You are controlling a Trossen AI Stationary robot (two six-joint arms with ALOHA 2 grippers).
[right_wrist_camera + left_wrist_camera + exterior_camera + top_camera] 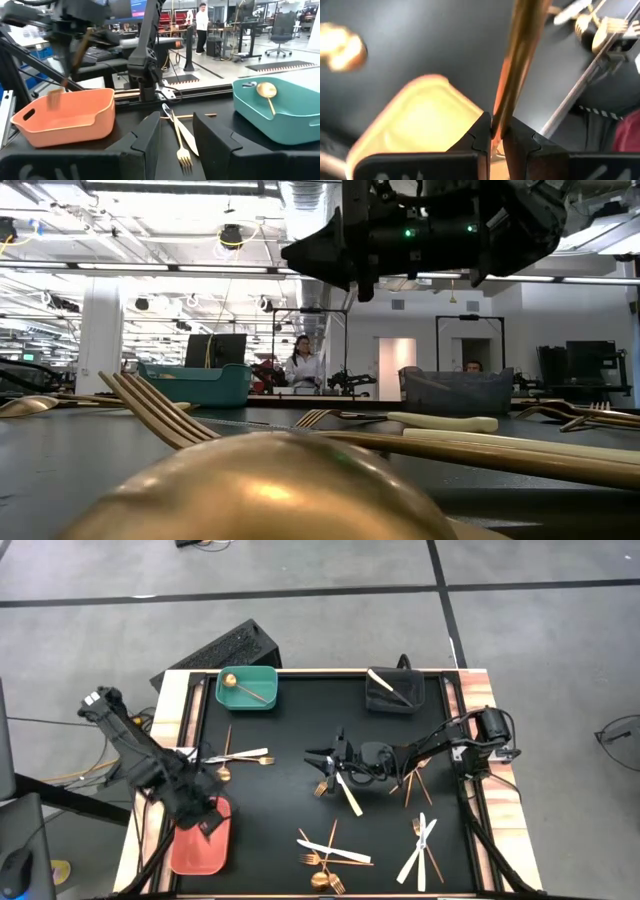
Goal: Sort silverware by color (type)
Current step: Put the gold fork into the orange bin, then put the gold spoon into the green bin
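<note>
Salmon bin (200, 840) under left hand (205, 823); teal bin (248, 688) far back.

Table mat (290, 740): black, bordered by a light wood-grain edge (172, 705); bins: one teal bin (248, 687), one salmon bin (203, 840), one dark bin (393, 692); gold spoon (240, 685) lies in the teal bin; cream knife (381, 681) lies in the dark bin; scattered silverware (330, 852): shiny gold forks and white knives; both arms: dark; floor (100, 630): grey with black lines.
</note>
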